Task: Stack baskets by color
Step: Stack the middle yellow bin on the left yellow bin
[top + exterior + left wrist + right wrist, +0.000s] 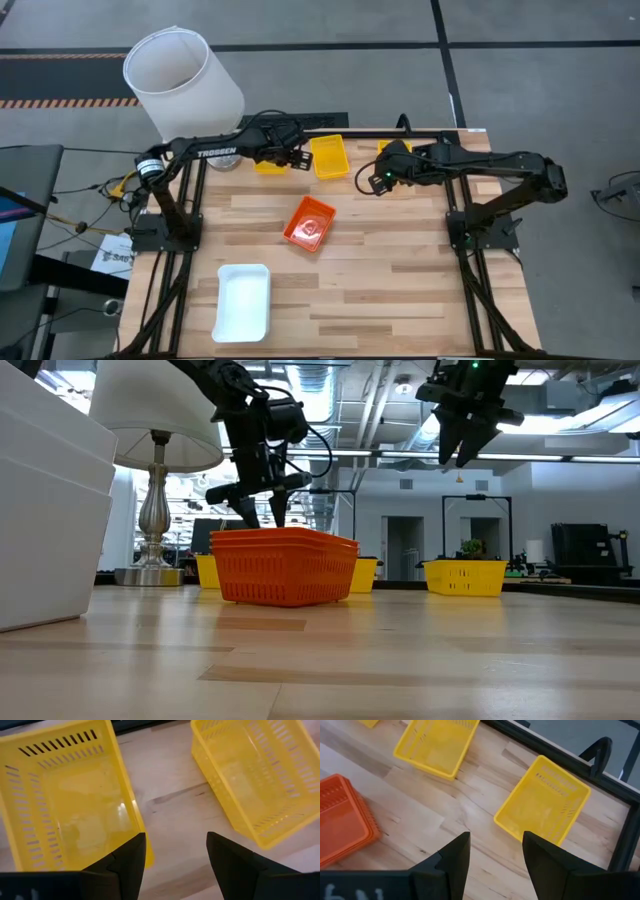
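Note:
Three yellow baskets stand along the table's far edge: one (268,167) (70,795) just below my left gripper (287,160) (175,840), one in the middle (330,157) (255,775), and one (393,148) (545,805) beneath my right arm. My left gripper is open, low over the table beside the first basket's right wall, and touches nothing. My right gripper (372,184) (495,840) is open and hangs higher over bare wood. The stacked orange baskets (309,223) sit mid-table. The white baskets (244,300) rest near the front left.
A big white lampshade (180,80) on a metal lamp foot (152,510) stands at the far left corner. A black rail (555,757) runs along the far edge. There is bare wood on the table's right half and between the orange and yellow baskets.

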`<action>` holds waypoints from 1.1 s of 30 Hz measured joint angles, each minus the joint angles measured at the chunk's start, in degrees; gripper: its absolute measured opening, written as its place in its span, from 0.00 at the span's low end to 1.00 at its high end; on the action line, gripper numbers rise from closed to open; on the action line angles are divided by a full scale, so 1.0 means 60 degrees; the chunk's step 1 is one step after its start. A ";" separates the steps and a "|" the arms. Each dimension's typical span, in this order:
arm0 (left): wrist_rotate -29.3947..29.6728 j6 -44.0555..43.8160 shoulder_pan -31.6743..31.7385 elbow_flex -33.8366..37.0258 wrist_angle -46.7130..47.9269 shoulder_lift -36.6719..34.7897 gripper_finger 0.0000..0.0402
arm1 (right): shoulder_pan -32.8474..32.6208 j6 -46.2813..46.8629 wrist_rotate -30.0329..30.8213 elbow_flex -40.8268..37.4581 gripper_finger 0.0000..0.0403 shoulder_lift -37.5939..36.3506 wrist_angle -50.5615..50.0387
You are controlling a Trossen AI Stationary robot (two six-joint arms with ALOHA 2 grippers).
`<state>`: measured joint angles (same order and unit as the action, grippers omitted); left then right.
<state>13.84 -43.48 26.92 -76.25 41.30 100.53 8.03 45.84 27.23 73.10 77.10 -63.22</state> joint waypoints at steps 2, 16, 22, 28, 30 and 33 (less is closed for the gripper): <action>-0.0005 0.0000 0.0000 0.0000 -0.0003 0.0000 0.49 | 0.0000 0.0006 -0.0010 0.0000 0.51 0.0000 0.0000; -0.1509 -0.0527 -0.0258 0.0000 -0.2080 -0.0007 0.49 | 0.0794 -0.0473 -0.0027 0.0000 0.49 0.0000 0.0000; -0.0439 -0.1104 -0.0528 -0.0011 -0.2426 0.0401 0.49 | 0.0985 -0.0500 -0.0210 0.0000 0.48 -0.0055 -0.0071; -0.0952 -0.1635 -0.0386 -0.0243 -0.2491 0.1233 0.49 | 0.0905 -0.0724 -0.0316 0.0000 0.49 -0.0113 -0.0278; -0.1191 -0.1711 -0.0386 -0.0524 -0.2499 0.1618 0.49 | 0.0863 -0.0731 -0.0311 0.0000 0.48 -0.0147 -0.0339; -0.1219 -0.1748 -0.0390 -0.1014 -0.2294 0.2204 0.49 | 0.0853 -0.0753 -0.0308 0.0000 0.48 -0.0193 -0.0534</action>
<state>6.52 -53.97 24.58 -82.33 27.53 113.76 13.15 41.32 25.38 73.10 75.94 -66.43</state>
